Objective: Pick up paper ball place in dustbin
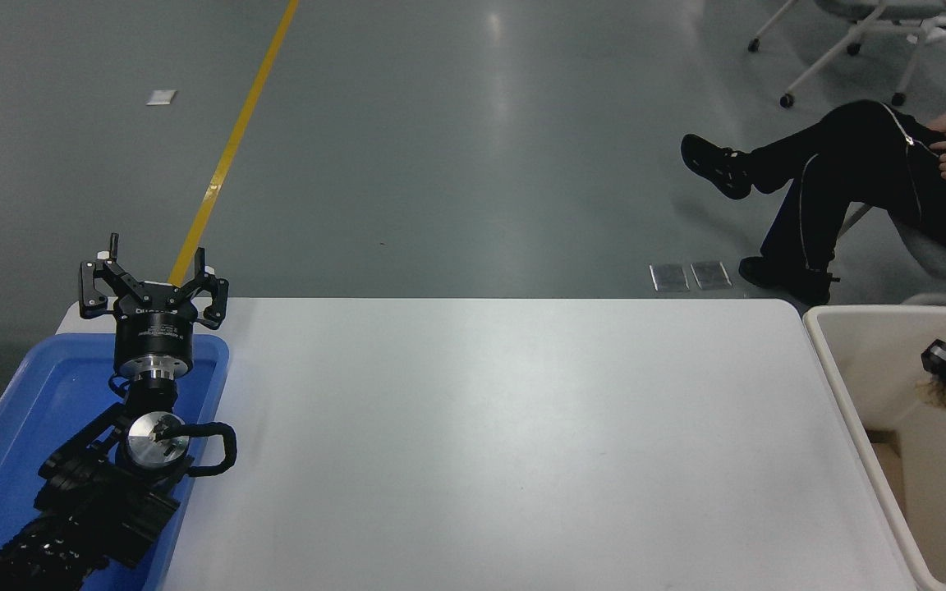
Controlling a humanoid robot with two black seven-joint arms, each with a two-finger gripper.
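On your left the parked left gripper point(153, 283) sits over the tray point(5, 427) at the table's point(481, 427) left end, while the dustbin point(838, 377) stands against its right edge, holding the right gripper point(945, 373) and paper ball point(939, 396) inside, a seated person point(851, 172) beyond.

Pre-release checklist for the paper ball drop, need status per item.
1. Right gripper over the dustbin opening: ok, inside the rim line in the head view.
2. Paper ball with gripper: ok, tan scrap visible beside it; mostly hidden.
3. Grip state: cannot tell, fingers cut by the frame edge.
4. Bin interior free below: cannot tell, only part shows.
5. Left gripper parked over the blue tray: ok, open.
6. Person away from bin: ok, seated beyond the table.
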